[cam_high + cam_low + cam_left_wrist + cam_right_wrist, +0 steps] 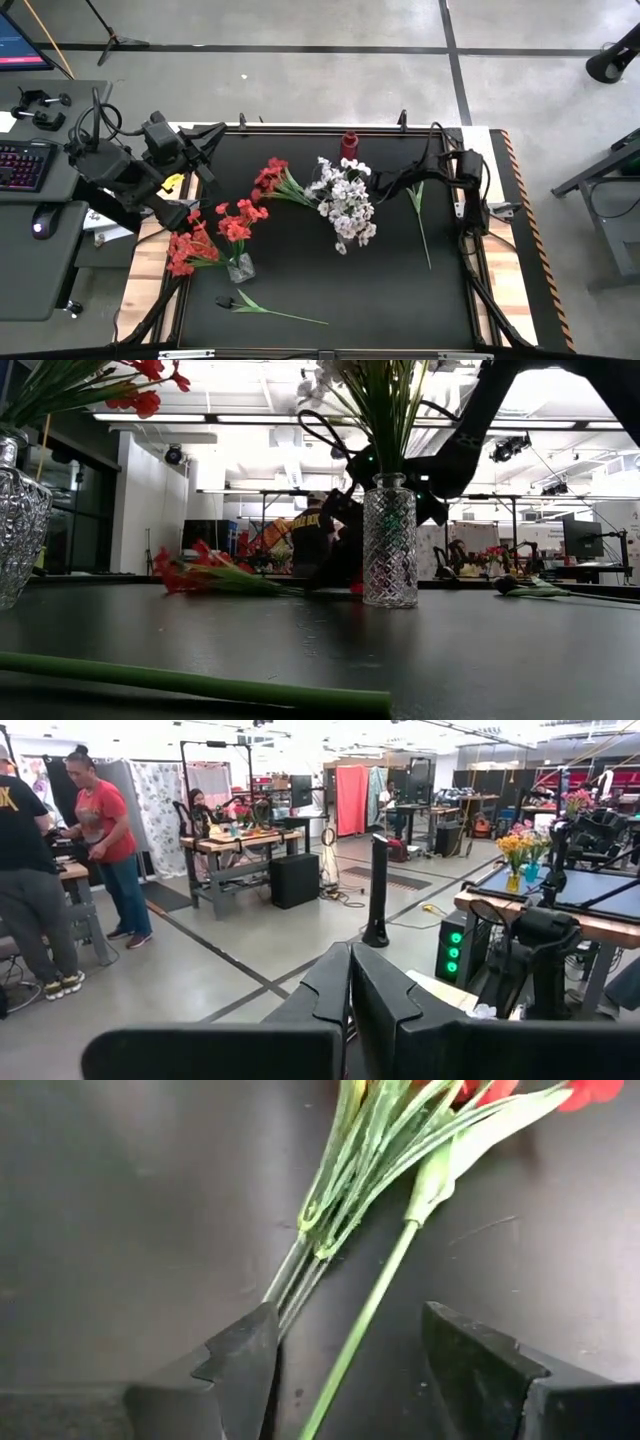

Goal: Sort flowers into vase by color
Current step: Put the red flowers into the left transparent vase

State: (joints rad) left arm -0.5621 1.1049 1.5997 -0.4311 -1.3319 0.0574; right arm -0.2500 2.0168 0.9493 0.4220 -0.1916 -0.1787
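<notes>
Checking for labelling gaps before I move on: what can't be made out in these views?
- High view: the right end effector is partly hidden by the white flowers; its wrist view shows it, open over red flower stems.
- Low view: the top edge cuts off the blooms in the centre vase.
- Low view: the foreground stem is blurred, and its bloom is out of frame.
- Left wrist view: the shut left end effector faces the room, and no table shows.

Red flowers, white flowers, green stems, black table, diamond-cut clear vase.
</notes>
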